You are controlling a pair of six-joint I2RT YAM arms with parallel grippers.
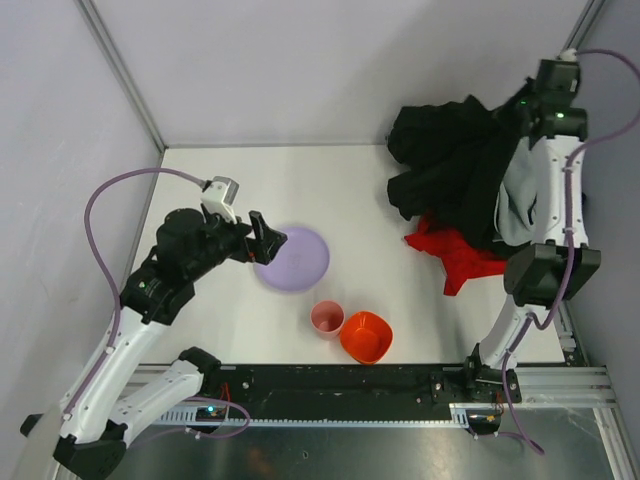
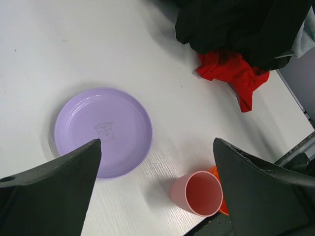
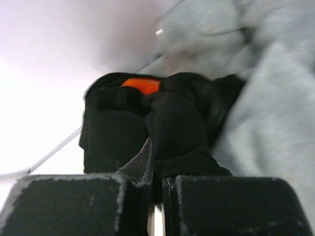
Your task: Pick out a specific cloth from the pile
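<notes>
The bright red cloth [image 1: 455,255] lies crumpled on the table at the near edge of the pile [image 1: 455,165], partly under black fabric; it also shows in the left wrist view [image 2: 231,71]. My right gripper [image 1: 515,115] is raised at the back right, shut on black fabric of the pile [image 3: 177,128] and holding it up; an orange patch shows on that fabric. My left gripper [image 1: 262,240] is open and empty, hovering at the left edge of the purple plate [image 1: 293,258], far from the red cloth.
A grey cloth [image 1: 520,195] hangs along the right arm. A pink cup [image 1: 326,318] and an orange bowl [image 1: 365,336] stand near the front edge, just in front of the plate. Walls close the back and both sides.
</notes>
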